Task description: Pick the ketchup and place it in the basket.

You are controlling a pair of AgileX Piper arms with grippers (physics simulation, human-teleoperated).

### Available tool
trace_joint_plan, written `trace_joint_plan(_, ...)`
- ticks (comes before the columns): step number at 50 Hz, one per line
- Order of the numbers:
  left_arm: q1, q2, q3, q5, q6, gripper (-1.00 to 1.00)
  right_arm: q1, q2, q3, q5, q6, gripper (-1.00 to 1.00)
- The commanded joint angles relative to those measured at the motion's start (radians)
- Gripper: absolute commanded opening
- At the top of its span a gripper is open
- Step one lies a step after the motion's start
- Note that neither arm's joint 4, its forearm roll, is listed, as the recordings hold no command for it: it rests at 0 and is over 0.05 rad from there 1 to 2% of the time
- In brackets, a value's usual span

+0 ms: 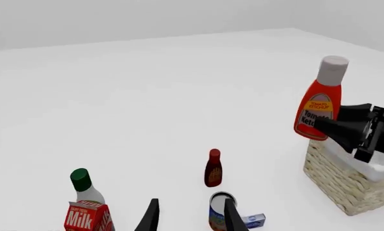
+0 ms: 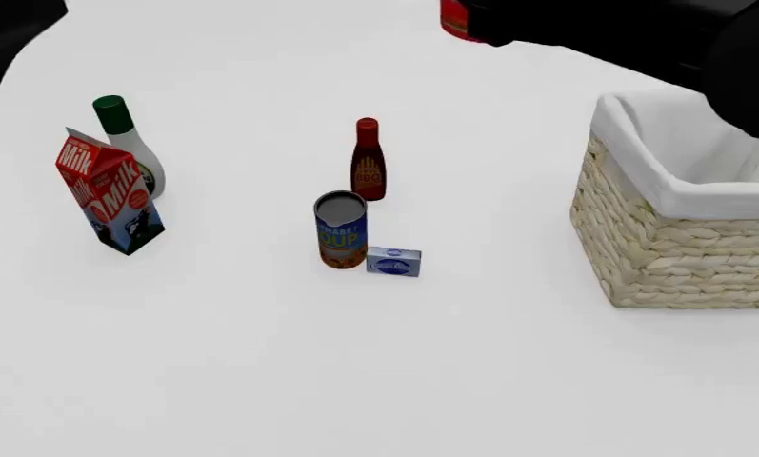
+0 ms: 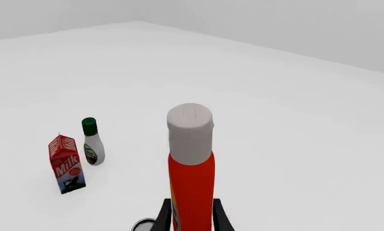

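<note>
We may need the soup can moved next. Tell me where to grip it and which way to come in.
Grip the soup can around its cylindrical side wall at mid-height, coming from above or from the arms' side. It stands upright. The small blue box sits close at its right and the maroon bottle just behind, so close the fingers front to back, probably with the open left gripper.

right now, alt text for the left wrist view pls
The right end effector holds the ketchup upright in the air beside the basket. On the white table stand a maroon bottle, a can and a milk carton.
</note>
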Motion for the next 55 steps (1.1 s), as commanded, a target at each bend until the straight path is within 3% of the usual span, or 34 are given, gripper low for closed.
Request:
trace_joint_plan(1, 0.002, 0.003, 0.015, -0.022, -0.001, 1.00, -0.098, -0.017, 0.032, -0.026, 0.020, -1.00)
trace_joint_plan(11, -0.004, 0.008, 0.014, -0.025, 0.000, 1.00, -0.182, -0.030, 0.067, -0.055, -0.001, -1.00)
trace_joint_plan(22, -0.004, 0.010, 0.020, -0.031, -0.006, 1.00, -0.257, -0.048, 0.106, -0.098, 0.020, -1.00)
trace_joint_plan(41, 0.005, 0.011, 0.022, -0.040, -0.016, 1.00, -0.395, -0.076, 0.150, -0.110, 0.009, -1.00)
trace_joint_plan(55, 0.040, -0.009, 0.076, -0.074, -0.049, 1.00, -0.486, -0.090, 0.152, -0.102, 0.005, -1.00)
